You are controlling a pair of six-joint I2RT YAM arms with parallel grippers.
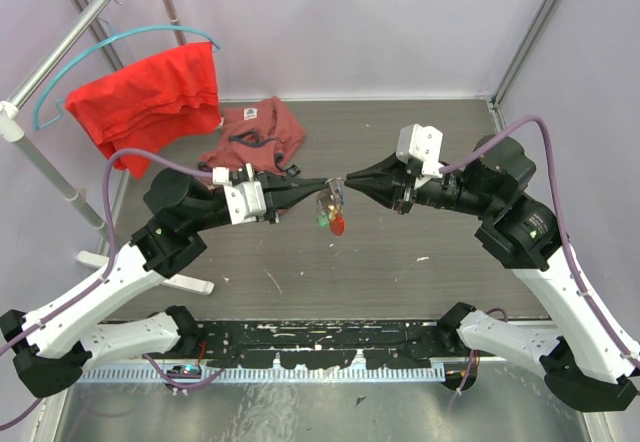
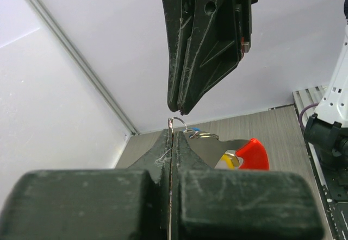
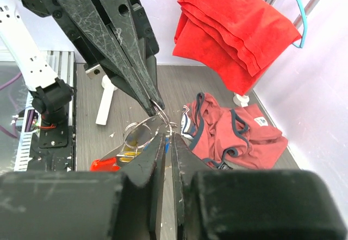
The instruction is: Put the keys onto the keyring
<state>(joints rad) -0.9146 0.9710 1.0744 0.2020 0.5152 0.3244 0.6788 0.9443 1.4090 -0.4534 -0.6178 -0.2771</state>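
Your left hand (image 2: 172, 134) fills the bottom of its own wrist view, closed tight with the thin wire of the keyring (image 3: 140, 133) pinched at its very tips. Your right hand (image 2: 182, 109) meets it tip to tip in the air above the tabletop (image 1: 400, 262). Its opening is a narrow slit, and you cannot tell whether it grips the wire or only stands just beside it. The bundle hangs below the two tips, well clear of the tabletop.

The step looks like working a key onto the wire. Let the left hand serve as the fixed anchor and do all the fine work with the right in small moves. Judge alignment from the wrist views, since the top view shows the wire too small. A jerk could shake the bundle loose.

Counted:
- Two hands.
- One red tag (image 2: 253, 153).
- At least two wire loops.
- Three coloured pieces among the keys (image 2: 215, 140): a green head (image 1: 322, 220), a yellow head (image 2: 231, 161) and a blue fleck (image 2: 196, 130). The keys overlap too much for a sure total.
- Two red garments, one hung garment (image 1: 150, 102) on the single hanger (image 1: 120, 37) and one crumpled garment (image 1: 255, 132) on the tabletop.
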